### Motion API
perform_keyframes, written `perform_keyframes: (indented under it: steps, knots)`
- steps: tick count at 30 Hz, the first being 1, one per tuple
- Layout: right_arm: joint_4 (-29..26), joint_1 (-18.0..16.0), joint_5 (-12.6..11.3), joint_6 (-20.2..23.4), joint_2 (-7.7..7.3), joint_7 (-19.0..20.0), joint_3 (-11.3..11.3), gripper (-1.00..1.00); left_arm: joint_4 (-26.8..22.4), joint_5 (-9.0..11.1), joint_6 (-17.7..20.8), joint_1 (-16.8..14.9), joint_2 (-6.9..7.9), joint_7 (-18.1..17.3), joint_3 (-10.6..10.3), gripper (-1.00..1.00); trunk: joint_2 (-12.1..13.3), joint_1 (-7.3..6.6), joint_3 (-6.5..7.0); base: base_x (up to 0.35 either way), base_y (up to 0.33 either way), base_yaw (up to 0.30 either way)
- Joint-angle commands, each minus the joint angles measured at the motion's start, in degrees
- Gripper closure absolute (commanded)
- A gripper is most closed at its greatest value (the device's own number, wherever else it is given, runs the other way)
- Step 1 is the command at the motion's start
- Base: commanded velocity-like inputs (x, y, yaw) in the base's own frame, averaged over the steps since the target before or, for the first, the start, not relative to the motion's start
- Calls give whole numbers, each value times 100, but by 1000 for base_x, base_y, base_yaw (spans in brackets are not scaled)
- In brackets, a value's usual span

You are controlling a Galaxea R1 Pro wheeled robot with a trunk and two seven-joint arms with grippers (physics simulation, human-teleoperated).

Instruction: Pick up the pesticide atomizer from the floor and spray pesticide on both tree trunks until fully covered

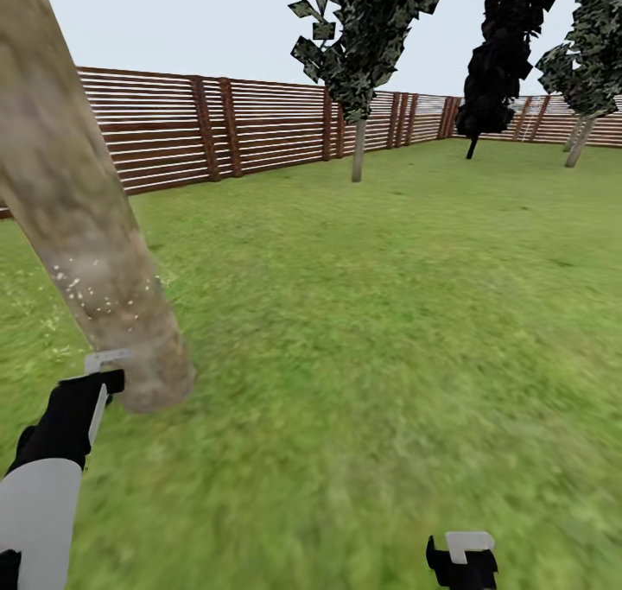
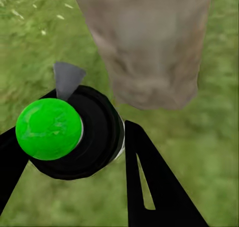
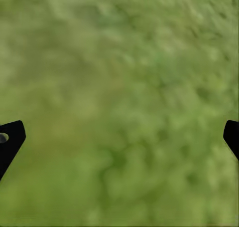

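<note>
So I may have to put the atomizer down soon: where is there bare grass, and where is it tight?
Open lawn stretches from the near tree trunk to the fence, also under the open right gripper. It is tight by the trunk base, where the left gripper holds the atomizer.

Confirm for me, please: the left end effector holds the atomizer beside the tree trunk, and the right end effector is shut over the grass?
Not quite: the right wrist view shows the right end effector open above the grass. The left end effector does hold the atomizer beside the tree trunk.

Grass floor (image 1: 363, 331) under tree trunk (image 1: 78, 227)
</note>
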Motion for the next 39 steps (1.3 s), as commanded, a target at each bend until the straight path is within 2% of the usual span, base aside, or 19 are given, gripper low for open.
perform_keyframes:
  steps: [1, 5, 7, 12, 16, 17, 18, 19, 20, 22, 28, 30, 32, 33, 39]
  knots:
    - [6, -3, 60, -17, 0, -17, -47, -100, -5, 2, -23, 3, 7, 9, 3, 100, -2, 2, -5, 276, -167, 39]
    - [7, -3, 66, -14, -13, -17, -47, -100, 65, -4, -129, 114, 15, 17, 19, 100, -2, 2, -5, 276, -167, 7]
    - [7, -3, 67, -13, -10, -17, -47, -100, 106, 14, -199, 137, 10, 183, 19, 100, -2, 2, -5, 272, -47, 0]
    - [5, -3, 60, -17, 0, -17, -47, -100, 164, 38, -240, 144, -113, 276, 1, 100, -2, 2, -5, 32, -4, 109]
    - [7, -3, 60, -16, 7, -17, -47, -100, 186, 75, -273, 473, -124, 288, 21, 100, -2, 2, -5, 0, 0, 273]
    - [7, -3, 60, -16, 8, -17, -47, -100, 207, 123, -512, 498, -147, 305, 22, 100, -2, 2, -5, 0, 0, 274]
    - [7, -3, 60, -18, 8, -14, -47, -100, 271, 167, -957, 525, -203, 339, 22, 100, -2, 2, -5, 0, 0, 268]
    - [7, -3, 60, -16, 9, -12, -47, -100, 371, 191, -1456, 548, -264, 466, 22, 100, -2, 2, -5, 0, 0, 249]
    - [7, -3, 60, -18, 9, -10, -47, -100, 562, 224, -1926, 561, -304, 791, 31, 100, -2, 2, -5, 0, 0, 192]
    - [7, -3, 60, -16, 9, -13, -47, -100, 901, 278, -2253, 569, -324, 1102, 10, 100, -2, 2, -5, 0, 0, 63]
    - [7, -3, 69, -14, 0, -15, -47, -100, 983, 289, -2268, 571, -336, 1243, 11, 100, -2, 2, -5, 157, -89, 6]
    - [7, -3, 69, -14, -3, -14, -47, -100, 1007, 282, -2240, 579, -285, 1237, 30, 100, -2, 2, -5, 247, -168, 0]
    - [7, -3, 69, -15, 0, -15, -47, -100, 1020, 272, -2220, 613, -251, 1225, 228, 100, -2, 2, -5, 243, -172, 0]
    - [7, -3, 69, -17, 0, -16, -47, -100, 1018, 270, -2218, 622, -258, 1224, 260, 100, -2, 2, -5, 200, -199, 0]
    - [7, -3, 60, -17, 0, -17, -47, -100, 986, 260, -2216, 632, -276, 1229, 303, 100, -2, 2, -5, 32, -262, 191]
